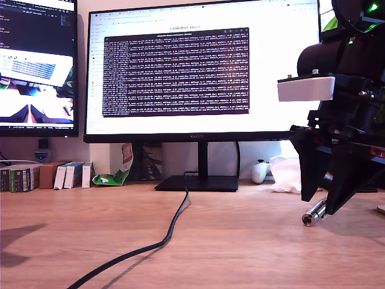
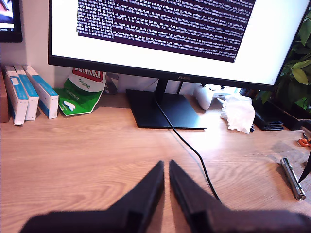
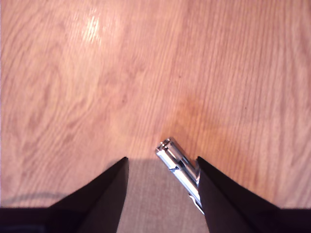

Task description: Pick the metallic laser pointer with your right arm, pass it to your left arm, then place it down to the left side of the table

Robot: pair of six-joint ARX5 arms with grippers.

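Silver and ridged, the metallic laser pointer (image 3: 179,167) lies on the table (image 1: 240,241) at the exterior view's right, near the front edge, between the parted jaws of my second gripper (image 3: 163,182). One finger looks to be just beside the barrel or touching it, and the other stands well apart, so I have no hold on it yet. In the exterior view the pointer's tip pokes out from under that gripper's black fingers, and I cannot tell there whether it rests on the wood or sits a touch above it.

My first gripper (image 2: 165,170) hangs over bare table further toward the exterior view's left, its jaws nearly together and holding nothing.

I judge the task to be at its very start: the grasp is not made, and the lift, the hand-over and the placing down are all left to do.

Light-brown wood grain runs across the whole desk. A black cable (image 1: 174,226) snakes from the monitor (image 1: 204,66) toward the near edge. Small boxes (image 2: 29,92), a green packet (image 2: 80,94) and a crumpled white tissue (image 2: 239,114) line the far side.
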